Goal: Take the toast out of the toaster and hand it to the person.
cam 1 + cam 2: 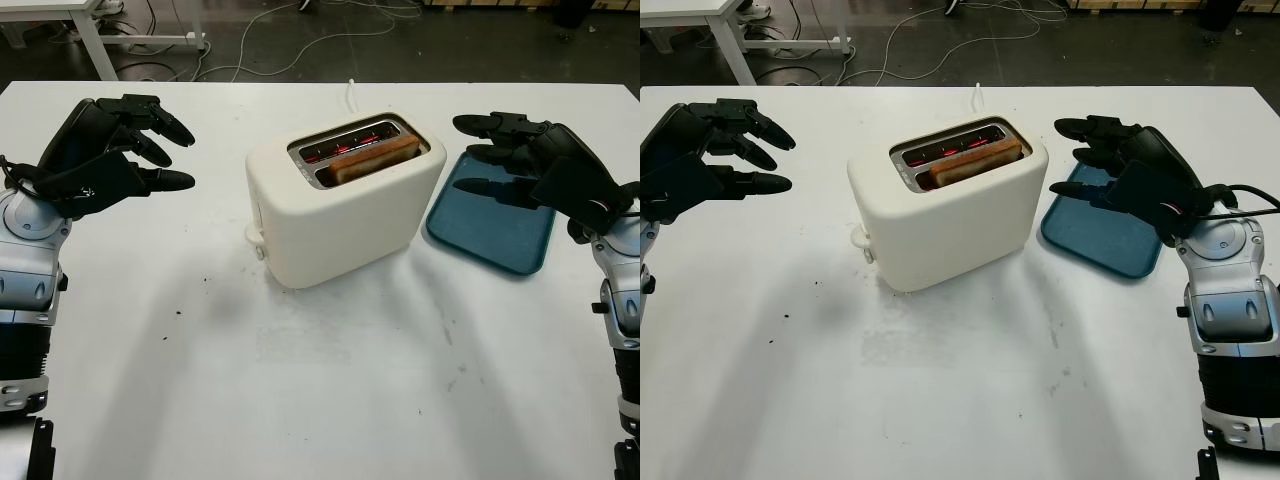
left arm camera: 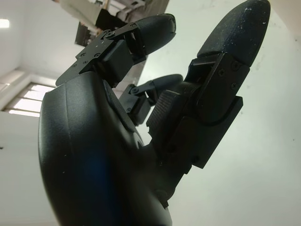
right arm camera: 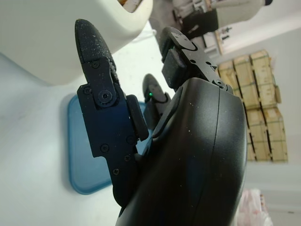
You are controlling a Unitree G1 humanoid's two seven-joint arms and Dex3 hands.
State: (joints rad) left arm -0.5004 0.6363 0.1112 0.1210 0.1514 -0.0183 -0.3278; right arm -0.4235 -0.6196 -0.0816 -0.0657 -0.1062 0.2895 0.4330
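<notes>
While the toast (image 1: 372,157) sits upright in the nearer slot of the cream toaster (image 1: 340,200), its long axis runs along the slot, slanting from near-left to far-right across the middle of the white table (image 1: 300,380). The left hand (image 1: 110,150) hovers open near the table's left edge, holding nothing. The right hand (image 1: 1125,165) hangs open, also holding nothing, over the blue tray (image 1: 490,225) toward the right edge.

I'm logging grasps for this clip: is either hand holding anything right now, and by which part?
Nothing is held. The left hand and right hand are open, either side of the toaster; the toast sits in its slot.
</notes>
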